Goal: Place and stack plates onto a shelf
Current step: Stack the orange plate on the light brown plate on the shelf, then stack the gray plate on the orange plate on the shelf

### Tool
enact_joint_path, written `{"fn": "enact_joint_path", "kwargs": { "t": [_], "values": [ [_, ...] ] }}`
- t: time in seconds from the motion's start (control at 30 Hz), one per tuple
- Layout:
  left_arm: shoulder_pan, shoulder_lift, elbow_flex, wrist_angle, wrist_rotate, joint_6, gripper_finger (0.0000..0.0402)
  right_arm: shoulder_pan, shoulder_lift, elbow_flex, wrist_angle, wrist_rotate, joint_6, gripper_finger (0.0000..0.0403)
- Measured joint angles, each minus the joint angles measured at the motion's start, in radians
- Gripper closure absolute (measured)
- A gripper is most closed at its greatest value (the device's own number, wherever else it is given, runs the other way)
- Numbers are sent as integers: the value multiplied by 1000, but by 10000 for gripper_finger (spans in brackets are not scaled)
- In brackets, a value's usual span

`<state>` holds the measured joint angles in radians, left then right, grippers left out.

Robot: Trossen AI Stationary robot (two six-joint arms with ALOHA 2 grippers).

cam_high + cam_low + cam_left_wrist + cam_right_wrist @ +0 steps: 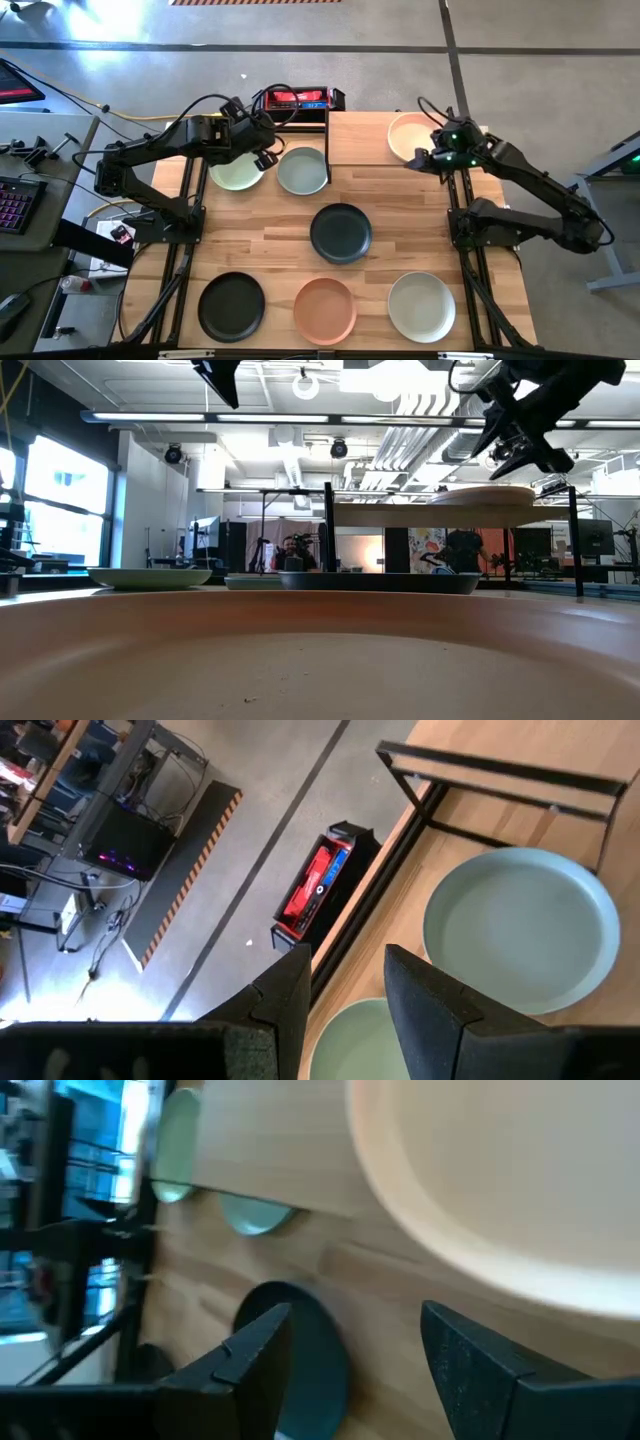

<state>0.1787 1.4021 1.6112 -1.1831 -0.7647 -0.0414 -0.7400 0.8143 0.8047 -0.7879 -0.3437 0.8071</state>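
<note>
Shelf point(372, 138): sitting at the table's far edge, its long axis running left to right across the table; a black post point(328, 527) is standing at one end.
Peach plate point(409, 135): lying flat on the shelf's right half, rim up; round, so pointing no way.
Pale green plate point(237, 170): lying flat on the table left of the shelf.
Grey-green plate point(302, 170): lying just beside the pale green one, at the shelf's left end.
Teal plate point(341, 232): lying mid-table.
Black plate point(232, 306), terracotta plate point(324, 309), off-white plate point(422, 306): lying in a row along the near edge.
Left gripper point(266, 158): hovering between the two green plates, fingers point(425, 995) parted and holding nothing.
Right gripper point(418, 160): hanging at the peach plate's near rim, jaws half open, empty.
Red box point(297, 98): sitting on the floor beyond the table.
</note>
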Motion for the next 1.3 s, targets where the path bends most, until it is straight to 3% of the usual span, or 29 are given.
{"fn": "enact_joint_path", "kwargs": {
  "t": [0.23, 0.5, 0.8, 1.07, 1.3],
  "values": [
    [0, 0, 0, 59, 4, 0, 284, 1, 76, 0, 0, 18, -50, 199],
    [-1, 0, 0, 155, 52, -33, 284, 1, 103, 0, 1, 132, -74, 199],
    [-1, 0, 0, 167, 58, -86, 284, -45, 101, 0, 0, 132, -92, 199],
    [5, 12, 1, 148, 173, -180, 284, -54, 101, 0, 4, -22, -115, 199],
    [14, 55, -83, 131, 258, -142, 284, -4, 95, 0, 78, -200, -120, 199]
  ]
}}
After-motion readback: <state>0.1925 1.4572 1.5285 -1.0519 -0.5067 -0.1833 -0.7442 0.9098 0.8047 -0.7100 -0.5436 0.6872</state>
